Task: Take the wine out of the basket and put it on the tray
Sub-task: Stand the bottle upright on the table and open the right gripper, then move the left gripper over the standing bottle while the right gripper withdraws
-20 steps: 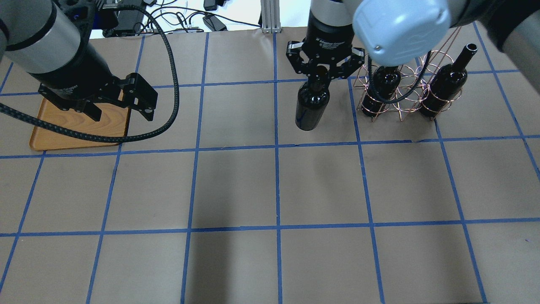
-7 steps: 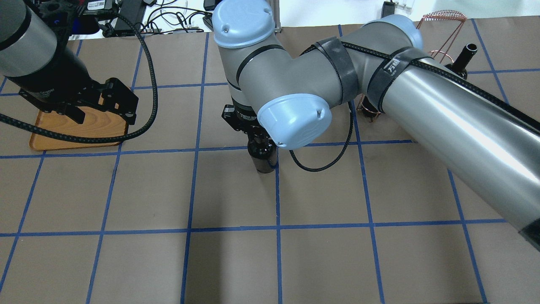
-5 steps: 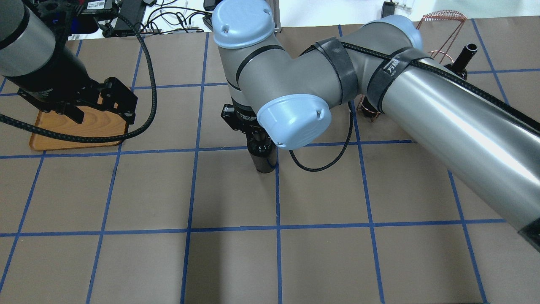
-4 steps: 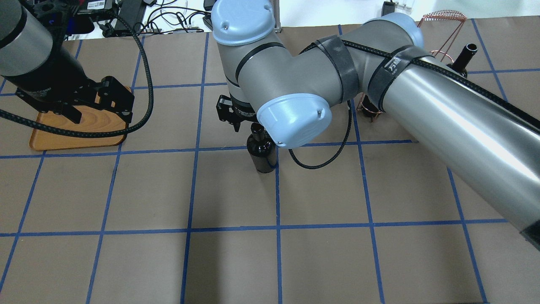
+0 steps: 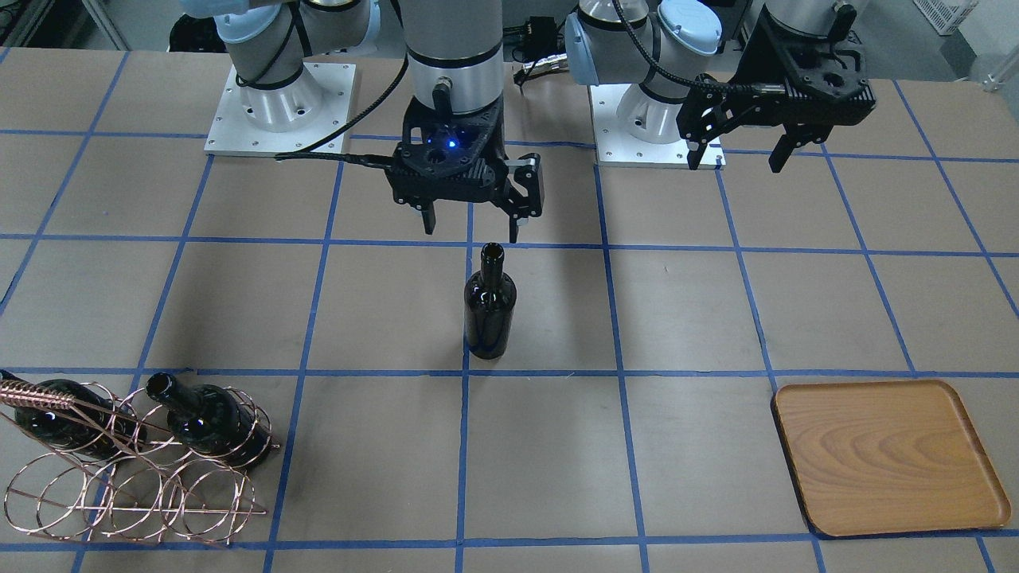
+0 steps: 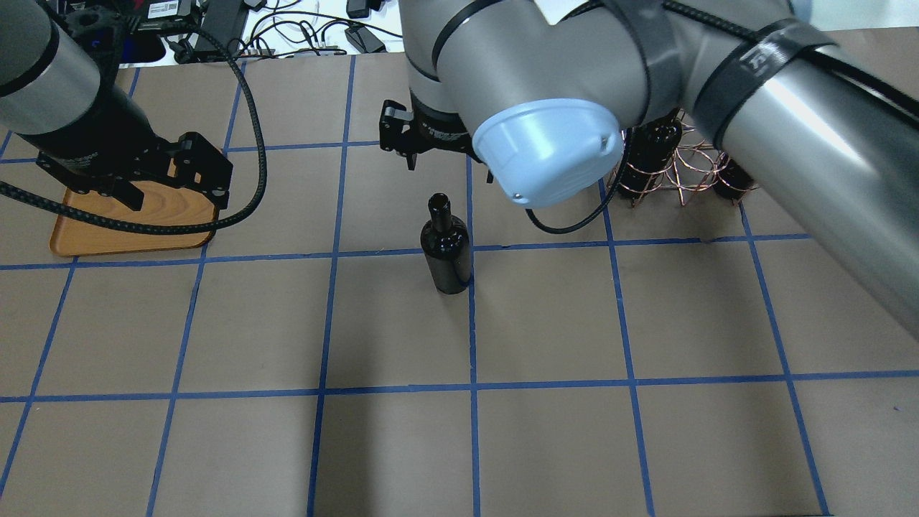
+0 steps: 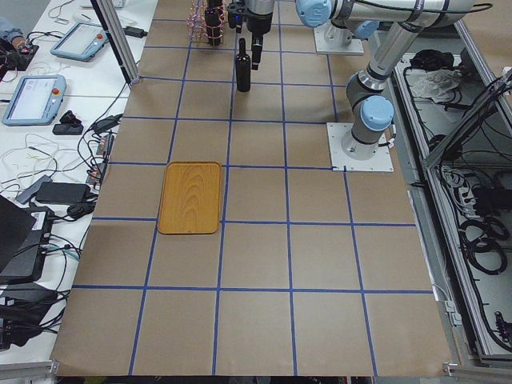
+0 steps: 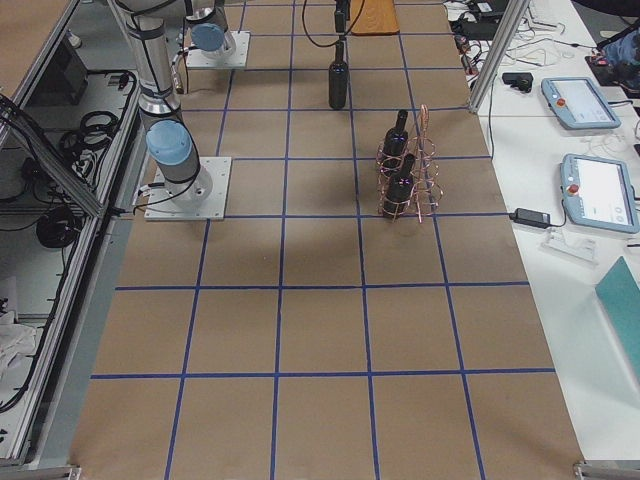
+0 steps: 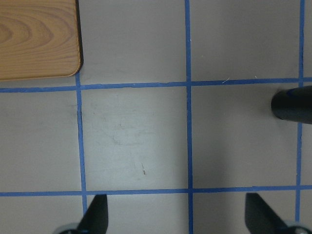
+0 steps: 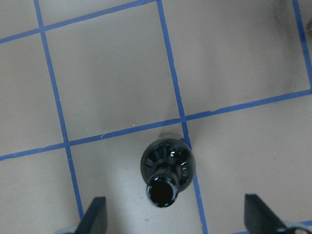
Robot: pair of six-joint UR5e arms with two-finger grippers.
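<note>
Bright, even light from above. Soft shadow band on tabletop (image 6: 359, 445) in overhead view; tiny glints on wine (image 10: 168, 165) shoulders. Wrist pics sharp; side views small, low detail at far end.

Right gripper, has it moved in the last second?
Yes. In the overhead view the right gripper has lifted clear of the wine bottle, which stands by the same blue tape crossing.
</note>
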